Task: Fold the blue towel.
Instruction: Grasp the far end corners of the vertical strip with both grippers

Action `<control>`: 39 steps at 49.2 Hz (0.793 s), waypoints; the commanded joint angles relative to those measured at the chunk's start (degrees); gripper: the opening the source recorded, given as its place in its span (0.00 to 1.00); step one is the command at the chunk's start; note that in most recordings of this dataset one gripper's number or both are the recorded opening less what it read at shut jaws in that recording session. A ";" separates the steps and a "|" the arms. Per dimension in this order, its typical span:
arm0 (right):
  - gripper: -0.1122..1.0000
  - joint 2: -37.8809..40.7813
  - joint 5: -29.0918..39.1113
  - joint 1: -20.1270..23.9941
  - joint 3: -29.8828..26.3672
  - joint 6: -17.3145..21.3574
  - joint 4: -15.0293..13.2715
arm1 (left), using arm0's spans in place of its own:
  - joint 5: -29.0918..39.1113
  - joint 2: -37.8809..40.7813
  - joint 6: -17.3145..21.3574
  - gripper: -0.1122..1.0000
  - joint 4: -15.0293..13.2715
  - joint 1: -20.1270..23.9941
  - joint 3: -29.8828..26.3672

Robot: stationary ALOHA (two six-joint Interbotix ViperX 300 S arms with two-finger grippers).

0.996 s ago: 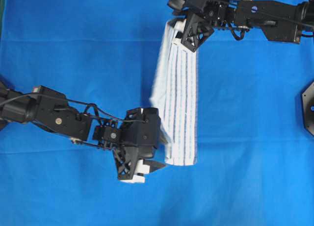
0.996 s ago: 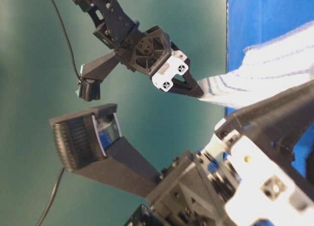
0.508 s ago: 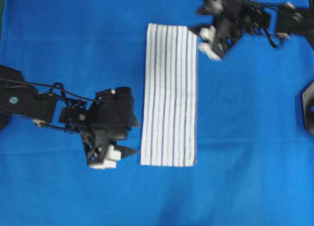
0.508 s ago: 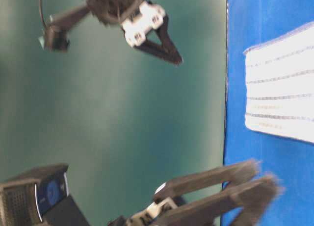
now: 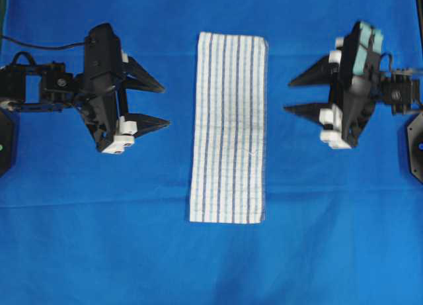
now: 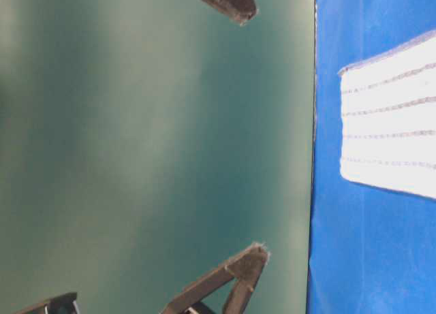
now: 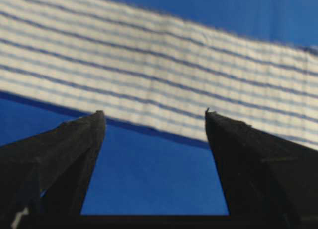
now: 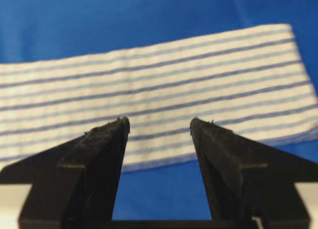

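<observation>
The blue towel point(image 5: 229, 126), white with thin blue stripes, lies flat as a long narrow folded strip in the middle of the blue table covering; it also shows as the towel point(image 7: 164, 75), the towel point(image 8: 159, 90) and the towel point(image 6: 388, 123). My left gripper point(image 5: 165, 106) stands open to the left of the strip, fingers pointing at it, nothing between them. On the other side my right gripper point(image 5: 289, 96) is open too, aimed at the strip's right edge and apart from it. Both wrist views show bare blue covering between the fingers.
The blue table covering point(image 5: 211, 265) spreads all round the towel. A black base plate point(image 5: 416, 146) sits at the right edge and another dark piece point(image 5: 5, 139) at the left edge. The table-level view shows a green backdrop point(image 6: 150, 150) beyond the table edge.
The right gripper has let go of the towel's far end, and the towel has dropped flat. Both arms have drawn back to either side of the strip, jaws facing it.
</observation>
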 commanded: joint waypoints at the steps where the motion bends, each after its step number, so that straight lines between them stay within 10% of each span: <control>1: 0.62 -0.18 -0.44 0.09 -0.44 0.35 0.09 | -0.97 -0.97 0.18 0.76 0.18 0.53 -0.44; 39: 0.62 17.67 -6.77 -19.95 -7.82 -0.35 -5.19 | -12.92 19.60 7.29 0.76 0.09 14.59 -10.11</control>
